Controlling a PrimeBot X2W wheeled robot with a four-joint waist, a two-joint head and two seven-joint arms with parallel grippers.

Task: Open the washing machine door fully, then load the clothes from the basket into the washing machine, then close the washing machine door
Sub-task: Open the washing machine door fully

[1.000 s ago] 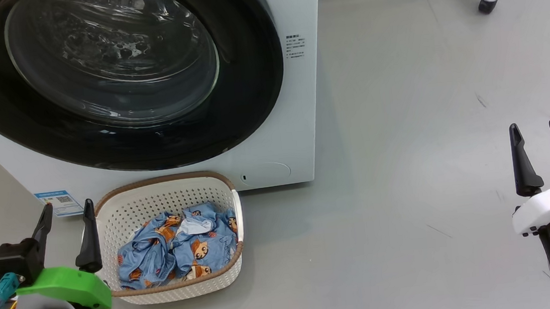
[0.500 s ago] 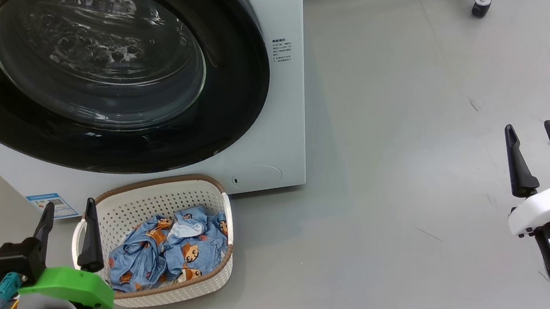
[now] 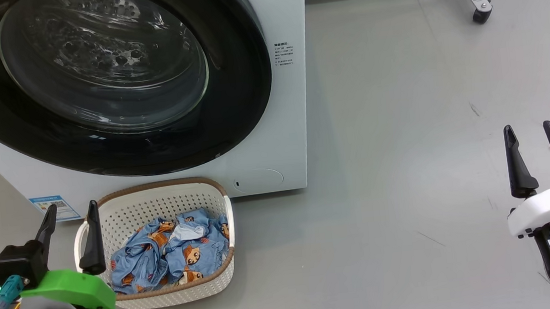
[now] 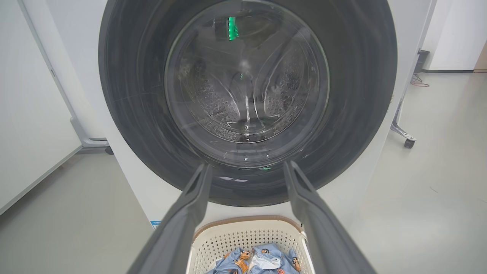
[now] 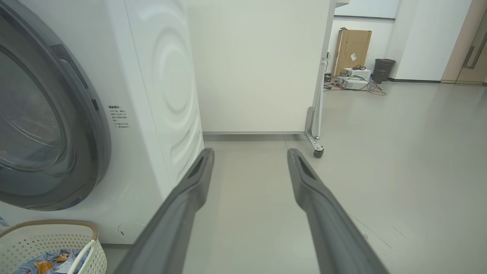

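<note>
- Facing the washing machine door (image 3: 106, 75), I see it shut flush against the washing machine (image 3: 292, 122); opening it is my step in hand.
- I judge the dark recess (image 5: 72, 68) on the rim's right side the place to hook a finger, then swing wide.
- The basket (image 3: 157, 185) sits just before the machine's base, below the door, holding the clothes (image 3: 168, 255).
- My left gripper (image 3: 72, 209) hovers beside the basket, fingers spread, empty; my right gripper (image 3: 528, 127) is likewise spread and empty, well apart.
- Bare floor (image 3: 404, 137) on the right gives room; a caster (image 3: 479, 16) stands far back.
</note>
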